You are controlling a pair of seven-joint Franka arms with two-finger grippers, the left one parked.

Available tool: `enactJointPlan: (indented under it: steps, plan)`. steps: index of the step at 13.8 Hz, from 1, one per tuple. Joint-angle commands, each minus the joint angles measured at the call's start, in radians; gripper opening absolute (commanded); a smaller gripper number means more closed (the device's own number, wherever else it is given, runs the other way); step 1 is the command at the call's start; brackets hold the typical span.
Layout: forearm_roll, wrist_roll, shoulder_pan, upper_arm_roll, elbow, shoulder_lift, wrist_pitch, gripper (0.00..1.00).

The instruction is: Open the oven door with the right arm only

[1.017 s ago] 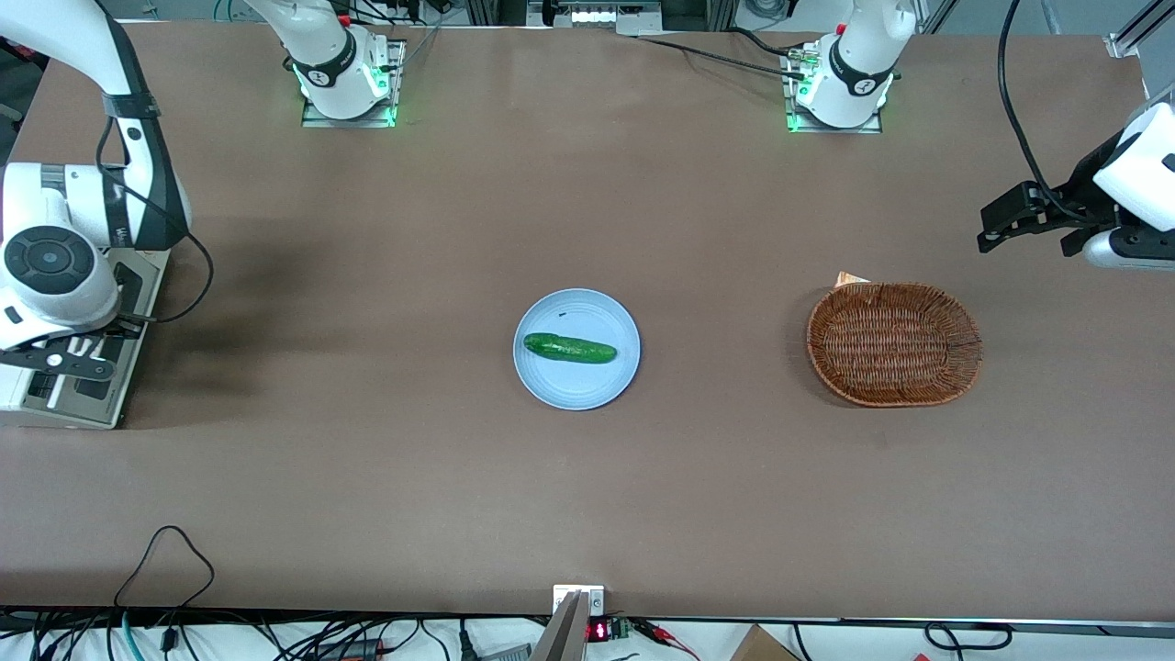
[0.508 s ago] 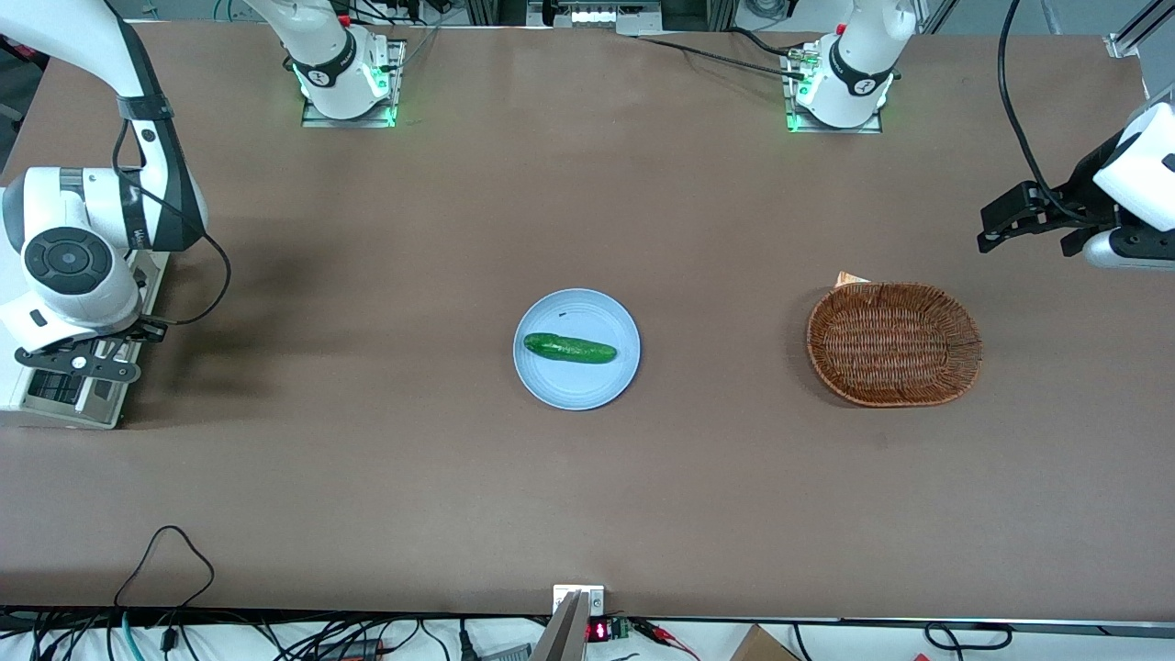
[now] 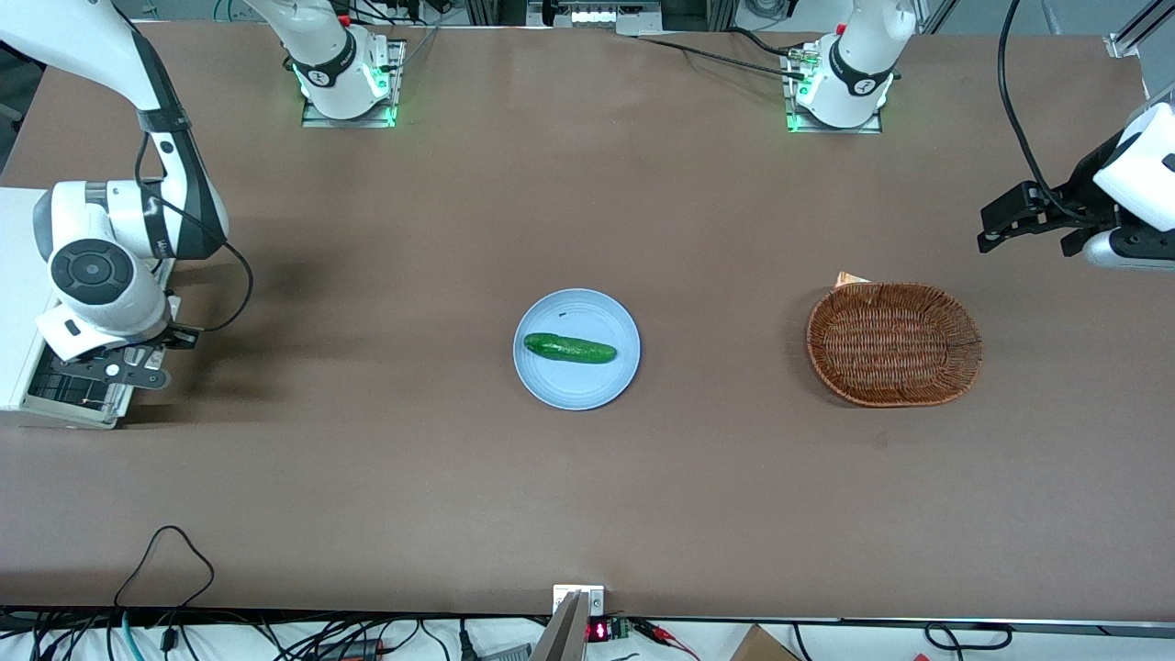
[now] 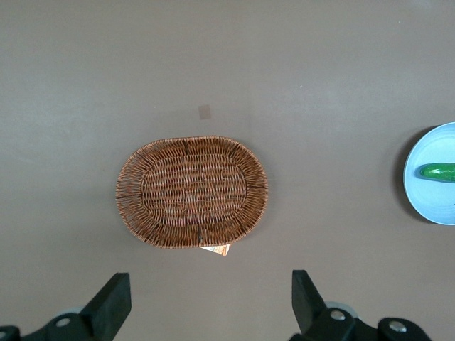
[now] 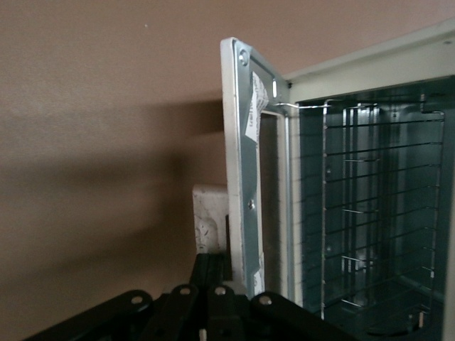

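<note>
Moved since earlier: right arm (image 3: 101,266) and gripper (image 3: 108,370) toward table centre, oven door (image 5: 250,177) swinging partly open, at the working arm's end. Gripper grip: cannot tell. Door: stiff, hinged, glass-fragile; hold by bar handle. Count: one oven (image 3: 20,303), plate (image 3: 576,384), cucumber (image 3: 569,348), basket (image 3: 894,343).

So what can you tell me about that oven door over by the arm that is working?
The oven door is a flat silver-grey metal frame around a window, with stickers and screws on its inner face. It is swung well open, so the oven's wire rack shows inside. From the front the door lies low at the working arm's end of the table, with the black hand right over it.
</note>
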Motion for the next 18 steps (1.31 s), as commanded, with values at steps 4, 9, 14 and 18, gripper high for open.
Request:
enactJointPlan:
  steps: [4, 9, 14, 18]
  plan:
    - [0.000, 0.006, -0.017, -0.018, 0.002, 0.049, 0.037, 0.00]
    - [0.000, 0.006, -0.018, -0.018, 0.002, 0.069, 0.039, 0.00]
    - [0.000, 0.006, -0.018, -0.018, 0.002, 0.092, 0.057, 0.00]
    - [0.002, 0.006, -0.018, -0.010, 0.001, 0.111, 0.060, 0.00]
